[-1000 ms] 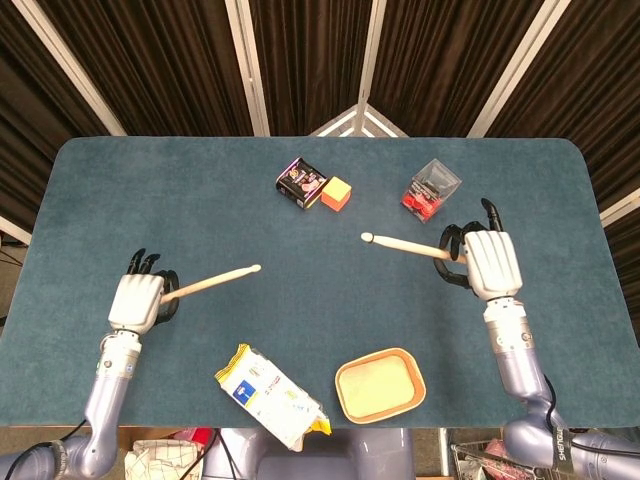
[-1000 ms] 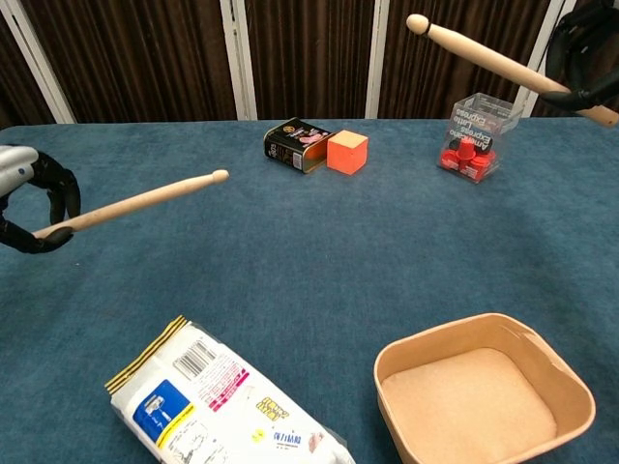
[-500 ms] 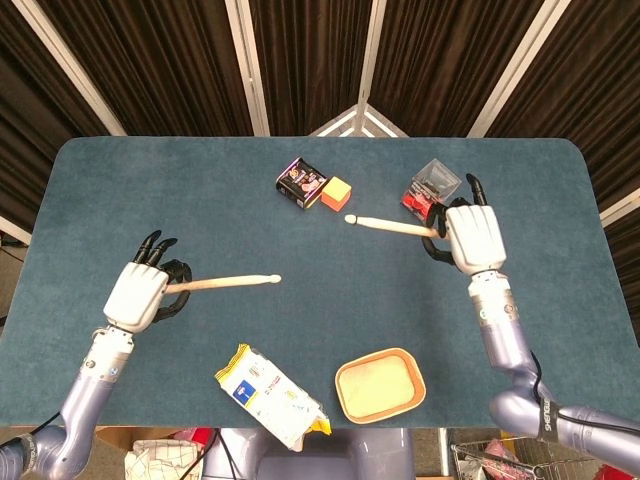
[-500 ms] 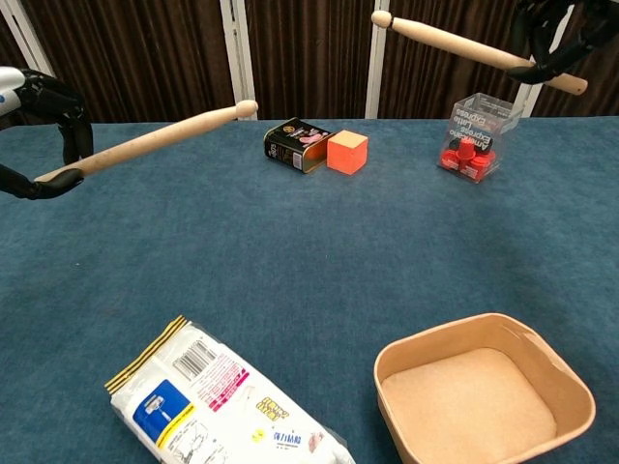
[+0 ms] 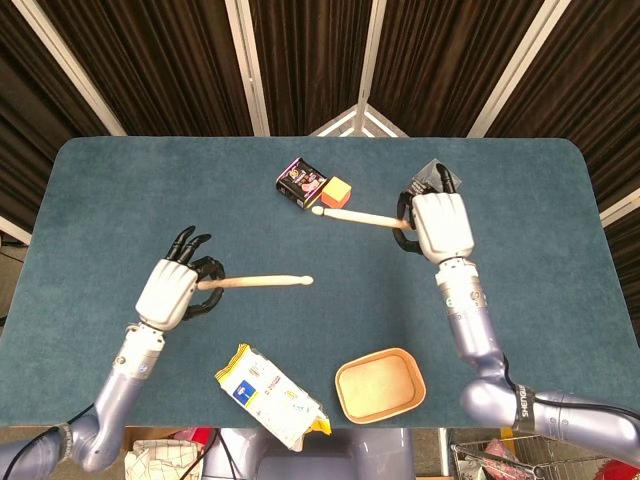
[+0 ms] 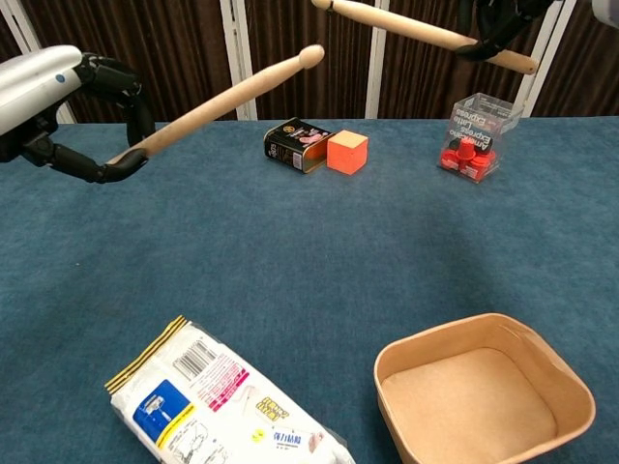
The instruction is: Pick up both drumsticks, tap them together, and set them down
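My left hand (image 5: pixel 172 291) grips one wooden drumstick (image 5: pixel 262 283) by its butt, raised above the table, its tip pointing right toward the middle. In the chest view that left hand (image 6: pixel 68 111) holds the stick (image 6: pixel 227 99) slanting up to the right. My right hand (image 5: pixel 438 224) grips the other drumstick (image 5: pixel 352 215), whose tip points left, near the orange cube. The right hand (image 6: pixel 503 19) is at the top edge of the chest view, with its stick (image 6: pixel 406 26) high up. The two sticks' tips are apart, not touching.
On the blue table (image 5: pixel 150 190) lie a dark tin (image 5: pixel 300 182) and an orange cube (image 5: pixel 337 191) at the back, a clear box with red pieces (image 6: pixel 474 135) at back right, a tan tray (image 5: pixel 379 384) and a white snack bag (image 5: pixel 268 394) at the front.
Both hands have risen and moved inward toward the table's middle, carrying their drumsticks. The stick tips have come closer together.
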Controlling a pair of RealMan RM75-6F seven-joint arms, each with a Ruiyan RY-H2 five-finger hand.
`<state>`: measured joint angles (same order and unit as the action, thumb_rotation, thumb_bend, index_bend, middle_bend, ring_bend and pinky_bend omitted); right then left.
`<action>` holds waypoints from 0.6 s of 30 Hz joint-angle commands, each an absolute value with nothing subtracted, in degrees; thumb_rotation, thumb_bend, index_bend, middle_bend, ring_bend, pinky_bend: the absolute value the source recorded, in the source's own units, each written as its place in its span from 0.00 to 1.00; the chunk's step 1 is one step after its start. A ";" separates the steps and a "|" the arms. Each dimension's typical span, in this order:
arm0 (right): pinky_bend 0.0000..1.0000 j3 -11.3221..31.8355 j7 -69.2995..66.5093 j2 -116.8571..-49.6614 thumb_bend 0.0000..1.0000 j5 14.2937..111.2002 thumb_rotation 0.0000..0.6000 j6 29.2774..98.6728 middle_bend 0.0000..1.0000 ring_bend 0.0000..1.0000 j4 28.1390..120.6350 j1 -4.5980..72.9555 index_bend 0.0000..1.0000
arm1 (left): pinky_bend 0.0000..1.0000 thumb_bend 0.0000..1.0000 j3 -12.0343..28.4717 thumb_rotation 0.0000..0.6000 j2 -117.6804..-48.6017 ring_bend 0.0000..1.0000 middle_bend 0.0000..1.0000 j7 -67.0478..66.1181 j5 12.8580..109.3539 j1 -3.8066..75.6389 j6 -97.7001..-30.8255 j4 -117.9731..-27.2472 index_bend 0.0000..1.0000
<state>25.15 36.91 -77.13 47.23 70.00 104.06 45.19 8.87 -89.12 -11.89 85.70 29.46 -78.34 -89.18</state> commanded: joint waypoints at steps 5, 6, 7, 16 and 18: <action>0.04 24.92 40.81 -77.07 0.48 45.93 1.00 73.92 0.68 0.45 109.53 46.63 0.62 | 0.00 0.49 11.20 1.00 -92.44 0.14 0.62 -16.41 83.77 30.89 -78.13 -93.54 0.55; 0.04 24.94 41.15 -77.09 0.48 45.63 1.00 74.29 0.68 0.45 109.94 46.80 0.62 | 0.00 0.49 11.39 1.00 -92.80 0.14 0.62 -17.14 83.41 31.04 -77.98 -94.16 0.55; 0.04 24.95 41.47 -77.09 0.48 45.33 1.00 74.62 0.68 0.45 110.29 46.97 0.62 | 0.00 0.49 11.62 1.00 -93.20 0.14 0.63 -17.81 83.02 31.18 -77.88 -94.74 0.55; 0.04 23.88 43.08 -77.28 0.48 44.64 1.00 76.41 0.68 0.45 111.58 48.05 0.62 | 0.00 0.48 14.36 1.00 -97.51 0.14 0.63 -21.97 79.38 32.35 -78.24 -97.63 0.55; 0.04 23.46 42.91 -77.28 0.48 44.81 1.00 76.61 0.68 0.45 111.59 48.03 0.62 | 0.00 0.48 14.92 1.00 -98.46 0.14 0.63 -22.31 78.67 32.49 -78.56 -97.97 0.55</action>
<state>23.53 42.96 -77.28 44.76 76.55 111.58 48.03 14.54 -97.97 -22.01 79.12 32.33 -78.31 -97.68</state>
